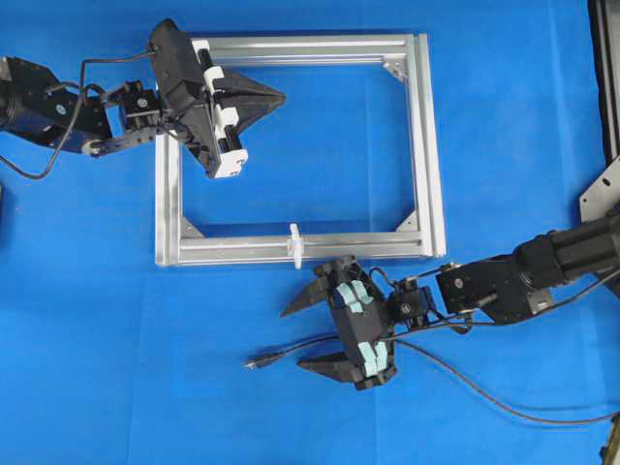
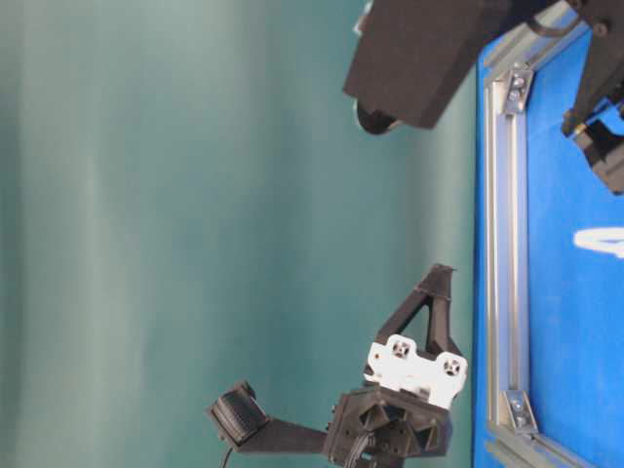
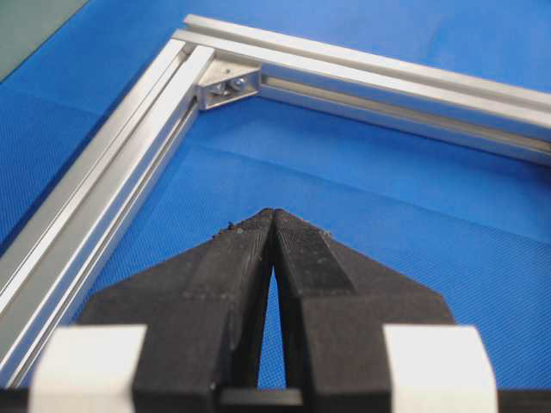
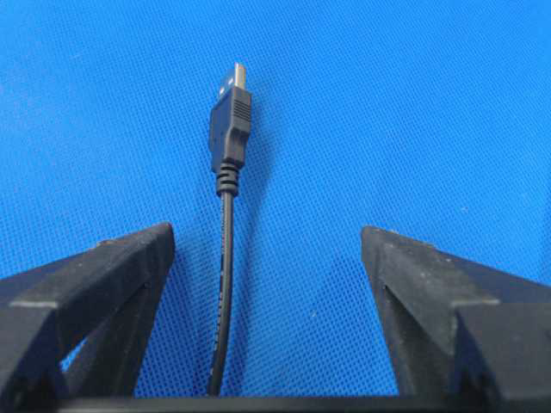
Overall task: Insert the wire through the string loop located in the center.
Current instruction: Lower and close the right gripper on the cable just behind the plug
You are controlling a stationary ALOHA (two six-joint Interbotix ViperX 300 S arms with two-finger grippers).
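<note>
The wire lies on the blue mat, its plug (image 1: 254,363) pointing left and its cable trailing off to the right (image 1: 504,407). My right gripper (image 1: 294,337) is open and straddles the wire just behind the plug. In the right wrist view the plug (image 4: 231,107) lies ahead of the fingertips and the cable (image 4: 225,258) runs between the fingers, nearer the left one (image 4: 129,258), touching neither. The string loop (image 1: 295,244), small and white, stands on the middle of the frame's near rail, just above the right gripper. My left gripper (image 1: 281,95) (image 3: 274,213) is shut and empty over the frame's top left.
The silver aluminium frame (image 1: 426,145) lies flat on the blue mat with triangular brackets in its corners (image 3: 228,83). A dark object (image 1: 605,77) and a metal bracket (image 1: 601,194) sit at the right edge.
</note>
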